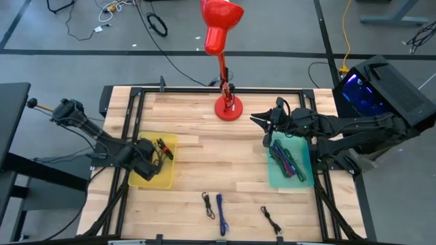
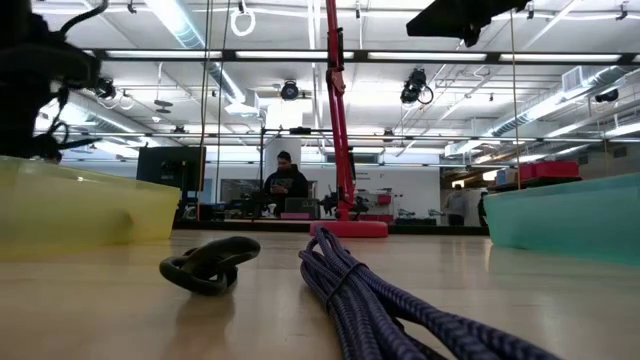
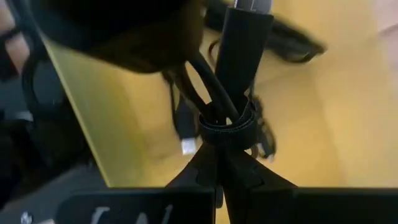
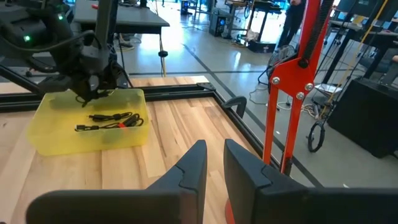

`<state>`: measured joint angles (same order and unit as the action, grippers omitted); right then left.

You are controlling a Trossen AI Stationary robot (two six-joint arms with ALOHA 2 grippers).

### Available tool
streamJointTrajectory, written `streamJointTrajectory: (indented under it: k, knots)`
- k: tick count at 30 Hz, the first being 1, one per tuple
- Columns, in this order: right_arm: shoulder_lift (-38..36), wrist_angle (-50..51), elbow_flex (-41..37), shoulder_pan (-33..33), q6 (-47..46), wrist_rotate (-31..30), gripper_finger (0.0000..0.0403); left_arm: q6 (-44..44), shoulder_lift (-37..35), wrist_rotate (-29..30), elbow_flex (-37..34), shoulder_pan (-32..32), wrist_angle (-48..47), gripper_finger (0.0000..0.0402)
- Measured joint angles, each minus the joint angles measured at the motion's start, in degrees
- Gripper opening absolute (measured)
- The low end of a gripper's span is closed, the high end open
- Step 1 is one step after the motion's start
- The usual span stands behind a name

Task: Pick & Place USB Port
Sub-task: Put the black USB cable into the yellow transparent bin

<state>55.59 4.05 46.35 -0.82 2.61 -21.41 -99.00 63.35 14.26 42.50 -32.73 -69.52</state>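
The left gripper (image 1: pixel 151 160) is bent down over the yellow bin (image 1: pixel 165 178), its fingers (image 3: pixel 208 171) clamped on a bundled black cable (image 3: pixel 231 99). That cable is bound by a black strap just beyond the fingertips, with a silver plug end showing beside it. In the right wrist view the same gripper (image 4: pixel 92 93) hangs above the bin's far end, and another black cable with a red band around its middle lies loose on the bin floor below and to its side.

The right gripper (image 1: pixel 257 120) reaches out level above the bare wood, beyond the teal bin (image 1: pixel 281 175) that lies under its forearm. Its fingers (image 4: pixel 198 165) stand only slightly apart and nothing is between them. The base of the red lamp stand (image 1: pixel 227 109) is just off to its side.

Three more cables lie well away from both grippers, near the table's front edge: a black cable (image 1: pixel 208 203), a blue cable (image 1: pixel 221 214) and a second black cable (image 1: pixel 272 220).

The left wrist view is partly blocked by a dark, blurred shape at the upper left, but the held cable and a silver plug end can be made out. In the low view both bins are cut off at the edges. No readable writing shows anywhere.
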Motion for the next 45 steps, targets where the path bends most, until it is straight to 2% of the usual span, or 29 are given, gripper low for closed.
streamJointTrajectory:
  k: [3, 6, 14, 18, 20, 24, 27, 30, 35, 41, 45]
  knots:
    - [0.0, -0.01, 0.0, 0.0, 0.02, 0.0, 0.0055, -2.61, 0.0, -3.42, -0.83, -0.77, 0.5, 0.0008]
    - [0.0, 0.05, 0.0, 0.0, 0.02, 0.0, 0.0055, -2.39, 0.0, -4.9, -0.83, -0.97, 1.24, 0.0027]
    - [0.02, -2.05, -2.76, 0.0, 0.04, -0.03, 0.0055, -2.01, 0.0, -2.7, -0.83, -0.94, 2.03, 0.0094]
    - [0.02, -2.38, -3.26, 0.0, -0.2, -0.04, 0.0055, 2.1, 0.0, -1.21, -0.85, -0.83, 3.26, 0.0117]
    - [0.02, -3.17, -3.26, 0.0, -0.03, -0.04, 0.0055, 10.04, 0.0, 2.02, -0.85, -0.83, 9.48, 0.0122]
    - [0.01, -5.8, -3.26, 0.0, 0.04, -0.03, 0.0055, 33.33, 0.02, 6.91, -0.85, -0.52, 32.21, 0.0124]
    - [0.0, -7.74, -3.26, 0.0, 0.02, -0.03, 0.0055, 52.15, 1.49, 4.71, -0.78, 0.77, 48.58, 0.0125]
    - [0.0, -8.55, -3.26, -0.02, -0.38, -0.02, 0.0055, 64.44, 3.64, 2.32, -0.67, 1.98, 56.72, 0.0125]
    - [0.0, -8.7, -3.26, -0.02, -1.45, -0.02, 0.0055, 76.26, 10.93, -2.27, 2.74, 4.86, 54.29, 0.0125]
    - [0.0, -8.95, -3.26, -0.01, -2.42, -0.01, 0.0055, 90.15, 22.35, -8.17, 10.4, 7.13, 49.2, 0.0126]
    - [0.0, -8.94, -3.26, -0.02, -2.6, 0.0, 0.0055, 102.26, 29.13, -8.62, 16.64, 7.19, 45.02, 0.0126]
